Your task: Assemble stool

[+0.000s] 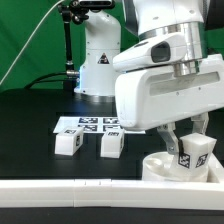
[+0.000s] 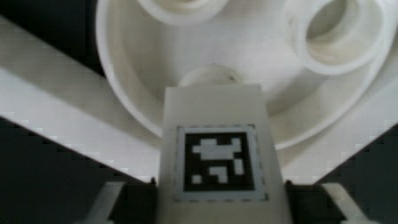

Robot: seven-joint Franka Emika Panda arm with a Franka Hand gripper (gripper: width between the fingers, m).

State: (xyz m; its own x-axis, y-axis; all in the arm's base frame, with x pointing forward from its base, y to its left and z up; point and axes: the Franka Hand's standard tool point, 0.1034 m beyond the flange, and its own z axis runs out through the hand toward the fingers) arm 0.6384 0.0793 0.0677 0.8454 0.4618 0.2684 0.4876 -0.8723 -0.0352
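Over the round seat disc (image 1: 160, 170), the gripper (image 1: 186, 138) pinches a tagged stool leg (image 1: 191, 152) between its jaws. It holds the leg upright, its end in one of the disc's sockets (image 2: 338, 35), apparently to screw it in. Two loose legs (image 1: 68, 143) (image 1: 111, 145) lie well apart from the disc, beside the marker board (image 1: 88, 124), presumably awaiting their turn.

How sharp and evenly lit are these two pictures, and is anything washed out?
Exterior view: evenly lit and fairly sharp; the black table hides shadows, and the marker board tags are distinct. Wrist view: soft overall; the white seat disc is glary, while the leg tag is legible but blurry.
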